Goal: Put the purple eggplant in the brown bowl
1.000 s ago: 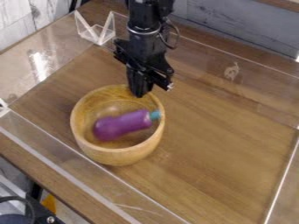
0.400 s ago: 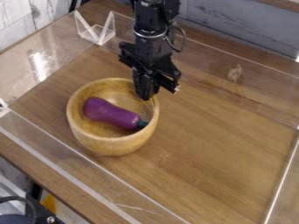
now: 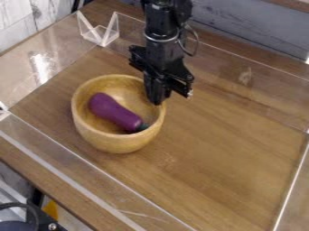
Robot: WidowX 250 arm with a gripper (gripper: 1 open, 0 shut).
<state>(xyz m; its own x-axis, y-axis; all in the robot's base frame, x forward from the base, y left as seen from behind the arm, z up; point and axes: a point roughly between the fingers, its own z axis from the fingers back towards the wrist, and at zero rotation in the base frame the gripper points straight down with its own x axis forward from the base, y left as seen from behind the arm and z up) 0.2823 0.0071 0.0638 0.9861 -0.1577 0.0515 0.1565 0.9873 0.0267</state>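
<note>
While eggplant [image 3: 117, 111] lies inside bowl [image 3: 90, 131], claw [image 3: 158, 97] hangs at far rim, jaws together, empty. Eggplant looks light, rigid, glossy, likely slippery; best grip judged across thick middle, not tapered stem end. Bowl looks heavy, stable on table [image 3: 229, 171].

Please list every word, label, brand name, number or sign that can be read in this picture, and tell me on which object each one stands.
None can be read.
Purple eggplant: no writing visible.
Brown bowl: wood grain only.
Gripper: black, no legible label at this image size.
Wooden table: no text or signs.
Clear stand at the back: no visible writing.
</note>
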